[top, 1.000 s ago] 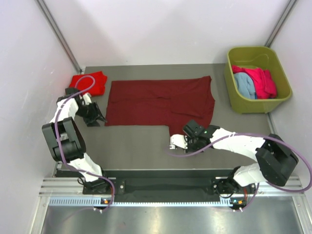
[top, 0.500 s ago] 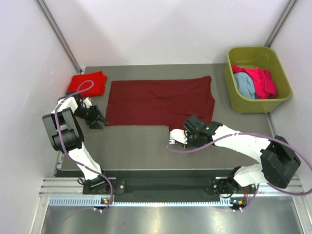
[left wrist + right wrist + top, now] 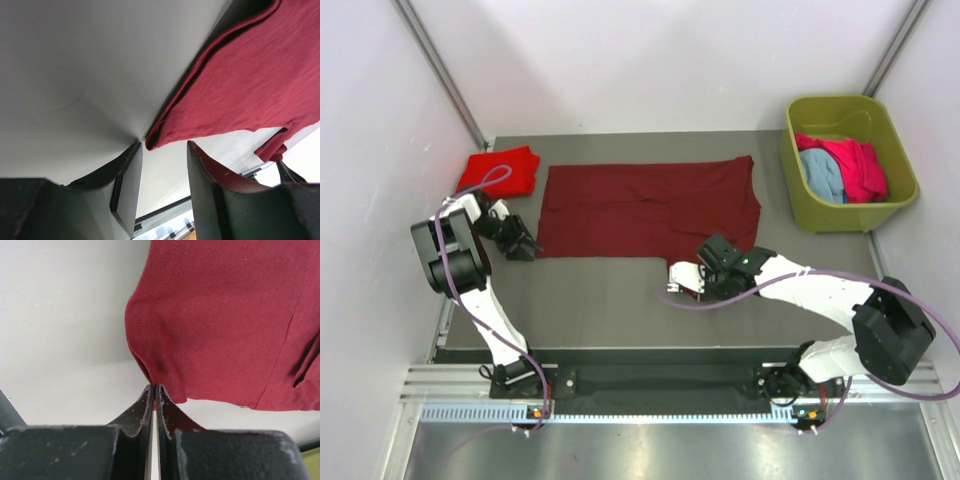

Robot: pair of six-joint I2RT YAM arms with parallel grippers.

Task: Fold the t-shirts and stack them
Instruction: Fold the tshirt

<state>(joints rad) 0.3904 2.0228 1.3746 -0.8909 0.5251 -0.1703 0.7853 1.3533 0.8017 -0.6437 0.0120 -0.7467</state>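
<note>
While a red t-shirt (image 3: 502, 170) sits folded at the surface's (image 3: 610, 300) far-left corner, the maroon t-shirt (image 3: 650, 210) lies spread mid-surface, with the left pincer (image 3: 527, 247) open beside its corner and the right pincer (image 3: 680, 282) clamping its near hem. Others remain in the tub (image 3: 840, 218).

You will find no legible text, label, brand name, number or sign in any of the three views.
</note>
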